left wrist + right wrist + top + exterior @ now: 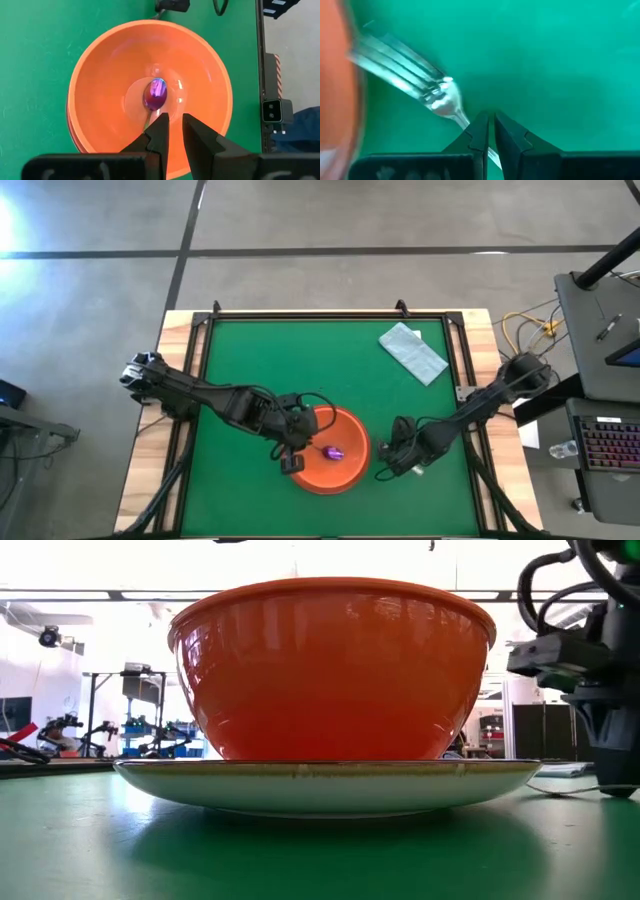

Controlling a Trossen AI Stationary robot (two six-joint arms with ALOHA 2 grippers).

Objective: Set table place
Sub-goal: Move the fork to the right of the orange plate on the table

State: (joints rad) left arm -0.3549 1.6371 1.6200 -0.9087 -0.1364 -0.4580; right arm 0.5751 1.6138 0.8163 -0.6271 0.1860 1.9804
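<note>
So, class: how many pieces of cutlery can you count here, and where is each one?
2. The spoon lies in the orange bowl, by the left gripper. The fork lies on the green table beside the plate, in the right gripper. Others may be hidden.

You will find no readable text, label, brand, number or sign in any of the four views. The keyboard beside the table shows lit keys, but their characters are too small to read. The bowl, plate and folded cloth bear no markings.
</note>
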